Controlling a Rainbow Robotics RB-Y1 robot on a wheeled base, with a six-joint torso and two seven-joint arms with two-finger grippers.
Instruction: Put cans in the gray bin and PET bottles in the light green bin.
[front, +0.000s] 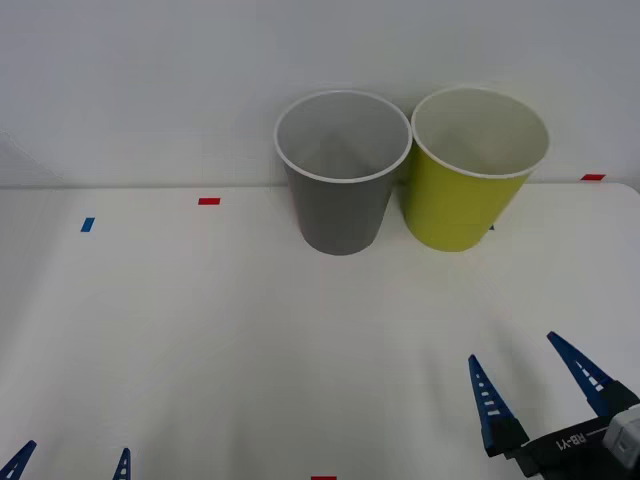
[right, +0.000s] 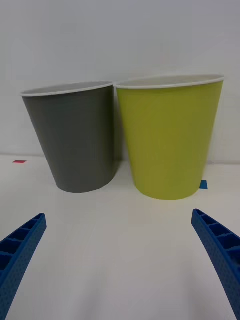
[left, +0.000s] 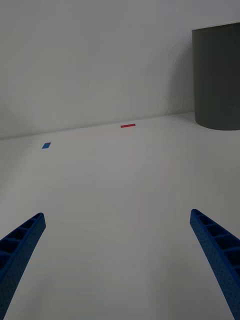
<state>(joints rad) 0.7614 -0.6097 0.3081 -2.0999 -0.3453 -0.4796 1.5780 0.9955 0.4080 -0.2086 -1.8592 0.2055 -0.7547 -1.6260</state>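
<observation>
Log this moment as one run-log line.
left gripper: open, low near edge | right gripper: open, facing bins | gray bin, light green bin: upright, side by side

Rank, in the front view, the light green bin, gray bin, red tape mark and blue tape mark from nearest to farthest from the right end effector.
From the right end effector, open at the table's near right:
1. Light green bin, straight ahead at the back.
2. Gray bin, beside it on its left.
3. Red tape mark, farther left.
4. Blue tape mark, far left.

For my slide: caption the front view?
Gray bin and light green bin side by side; open right gripper near them, left gripper low.
</observation>
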